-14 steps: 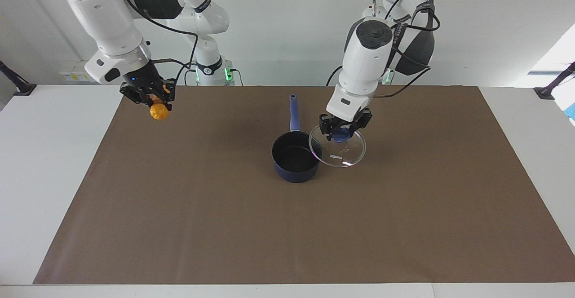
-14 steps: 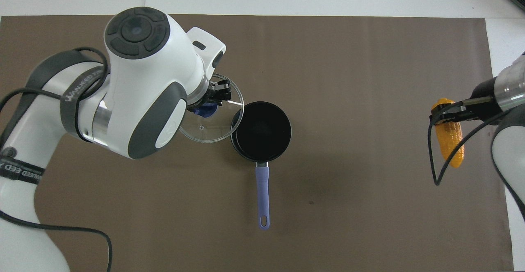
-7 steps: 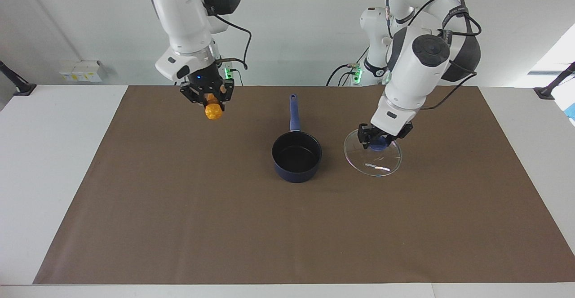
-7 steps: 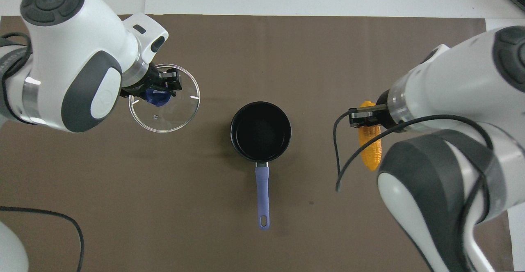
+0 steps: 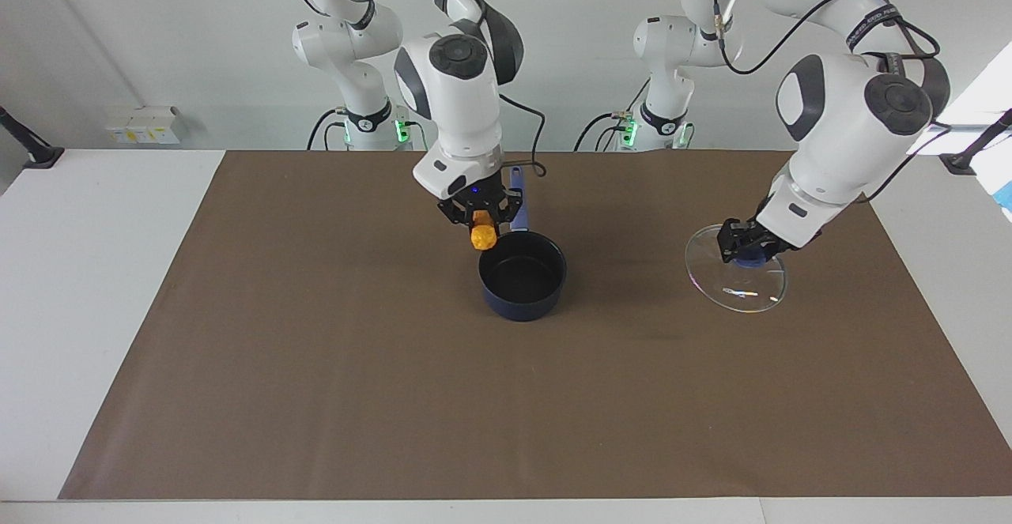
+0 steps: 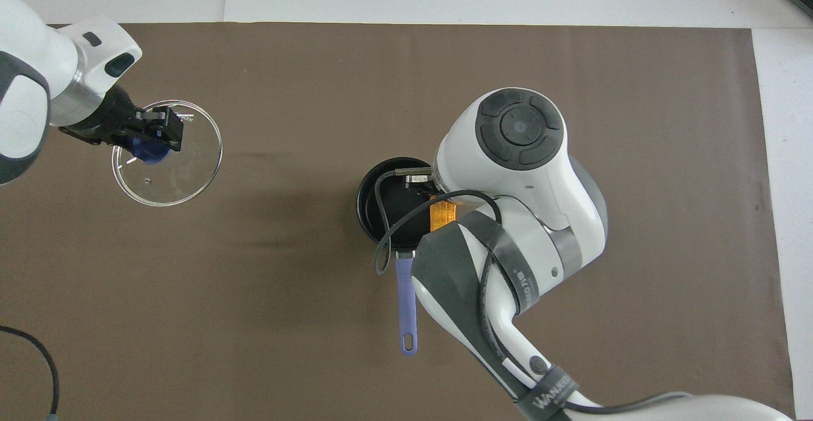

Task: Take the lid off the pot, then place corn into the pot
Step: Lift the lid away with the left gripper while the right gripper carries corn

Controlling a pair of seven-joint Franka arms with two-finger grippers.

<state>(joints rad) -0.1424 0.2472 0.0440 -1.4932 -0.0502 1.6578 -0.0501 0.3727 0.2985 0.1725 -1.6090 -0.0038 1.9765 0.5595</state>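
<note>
Hanging from the right gripper point(image 5: 482, 228), the corn point(image 5: 482, 237) has its long axis roughly level, running front to back, well above the pot point(image 5: 522, 275) on the side toward the right arm's end of the table. That is the relation the coming move turns on: the cob is over the edge of the opening, not yet squarely over the black inside, so by my reading it needs a small shift toward the pot's middle before release, or it could strike the rim and tip out. In the overhead view only a strip of the corn point(image 6: 443, 213) shows beneath the right arm's wrist, over the pot point(image 6: 394, 205) on the side toward the right arm's end of the table. The right gripper's fingers are closed across the cob, nearer its end away from the robots.

The pot stands uncovered near the middle of the brown mat point(image 5: 316, 397), its long blue handle pointing toward the robots. The lid point(image 5: 735, 275) is well apart from it, toward the left arm's end of the table, tilted, with its lower edge well clear of the mat. The left gripper point(image 5: 742, 243) is clamped on the lid's blue knob point(image 6: 147, 149).

Lid removal looks done; dropping the corn remains.
</note>
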